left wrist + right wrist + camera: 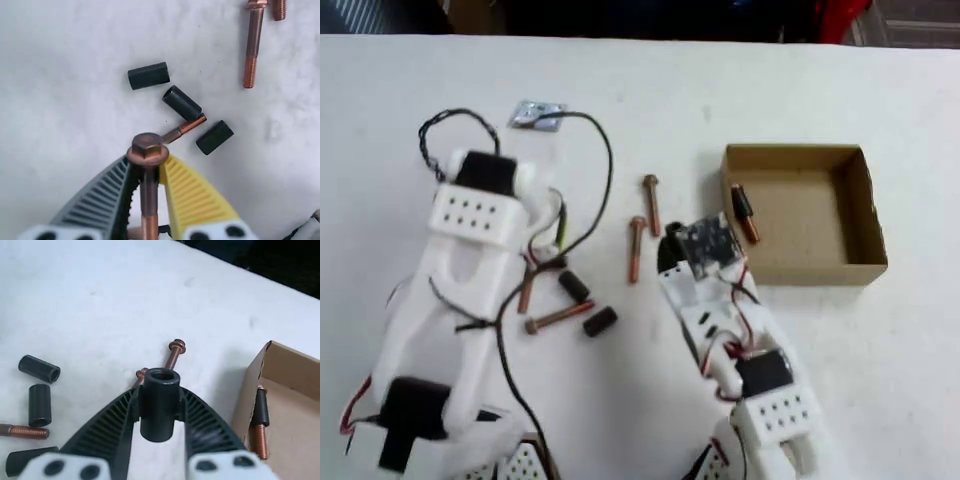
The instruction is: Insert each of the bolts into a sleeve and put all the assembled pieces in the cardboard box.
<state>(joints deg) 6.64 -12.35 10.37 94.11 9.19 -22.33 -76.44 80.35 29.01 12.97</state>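
My left gripper (pixel 147 165) is shut on a copper bolt (pixel 147 150), its hex head sticking out past the grey and yellow fingers. Beyond it lie three black sleeves (pixel 148 75) (pixel 182 102) (pixel 214 137) and a loose bolt (pixel 184 127). My right gripper (pixel 159 397) is shut on an upright black sleeve (pixel 159 405), held left of the cardboard box (pixel 840 215). One assembled piece (pixel 744 212) lies in the box. Two more bolts (pixel 650 204) (pixel 635 248) lie just beyond the right gripper (pixel 670 250).
A black cable (pixel 605 170) loops across the table from the left arm (pixel 470 250). A small grey tag (pixel 536 115) lies at the back left. The table's far edge (pixel 640 38) runs along the back.
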